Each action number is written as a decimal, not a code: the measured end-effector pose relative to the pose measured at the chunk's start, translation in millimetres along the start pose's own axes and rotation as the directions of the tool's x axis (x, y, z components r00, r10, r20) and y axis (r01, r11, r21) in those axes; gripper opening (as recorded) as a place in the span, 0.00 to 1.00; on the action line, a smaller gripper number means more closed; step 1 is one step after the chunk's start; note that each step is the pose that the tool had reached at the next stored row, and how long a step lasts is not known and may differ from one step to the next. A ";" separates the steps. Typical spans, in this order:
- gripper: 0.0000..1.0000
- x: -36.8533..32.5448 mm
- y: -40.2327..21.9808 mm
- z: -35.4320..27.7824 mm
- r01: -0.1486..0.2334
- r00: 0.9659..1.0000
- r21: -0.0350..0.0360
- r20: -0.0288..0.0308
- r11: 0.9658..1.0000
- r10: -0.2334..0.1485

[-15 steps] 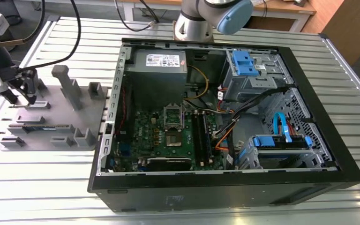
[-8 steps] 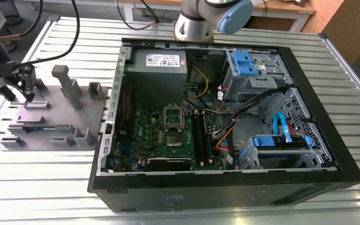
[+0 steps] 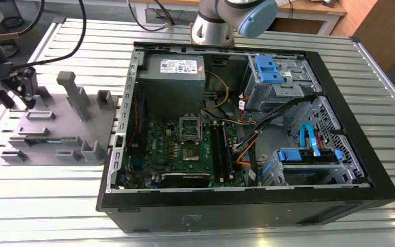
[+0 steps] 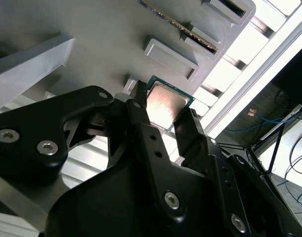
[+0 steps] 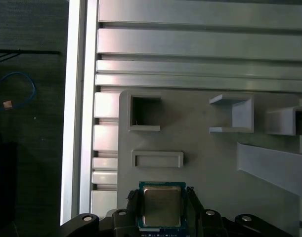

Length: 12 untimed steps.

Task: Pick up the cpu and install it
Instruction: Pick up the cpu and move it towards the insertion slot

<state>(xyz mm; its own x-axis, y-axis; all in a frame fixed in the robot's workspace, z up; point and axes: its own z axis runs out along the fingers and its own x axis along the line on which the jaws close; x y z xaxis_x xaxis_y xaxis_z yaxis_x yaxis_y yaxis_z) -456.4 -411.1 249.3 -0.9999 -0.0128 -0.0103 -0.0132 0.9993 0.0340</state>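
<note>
Progress check: very early days, I'd say. The pincer (image 3: 19, 100) is over the grey parts tray (image 3: 53, 121), at the exterior view's left, on the slatted metal tabletop (image 3: 47, 206). It's well away from the open computer case (image 3: 252, 206).

In both wrist views the cpu (image 5: 162, 206) sits right between the two black fingers (image 4: 141, 106), silvery top facing up and green edge showing. The fingers look snug against opposite sides of it, so I read the pincer as pinching the chip. The chip has cleared the tray surface, though the tray is right behind it.

So the "pick up" looks to be done. Everything else is undone. Inside the case the motherboard (image 3: 183, 154) lies flat, and its socket (image 3: 189, 153) looks dark and empty as far as I can make out, with the silver frame (image 3: 189, 125) flipped open just beside it. The trip across to the case and the seating of the chip are all left to do.
</note>
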 end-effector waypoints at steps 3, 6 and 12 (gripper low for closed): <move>0.47 0.0 0.0 -1.2 0.000 1.000 0.000 0.000 1.000 0.000; 0.47 0.0 0.1 -2.6 0.000 1.000 0.000 0.000 1.000 0.000; 0.47 -0.1 0.2 -5.7 0.000 1.000 0.000 0.000 1.000 0.000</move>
<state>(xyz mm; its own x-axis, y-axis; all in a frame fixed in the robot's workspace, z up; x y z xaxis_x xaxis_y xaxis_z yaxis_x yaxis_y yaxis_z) -456.3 -411.1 255.0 -0.9999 -0.0129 -0.0105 -0.0132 0.9993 0.0341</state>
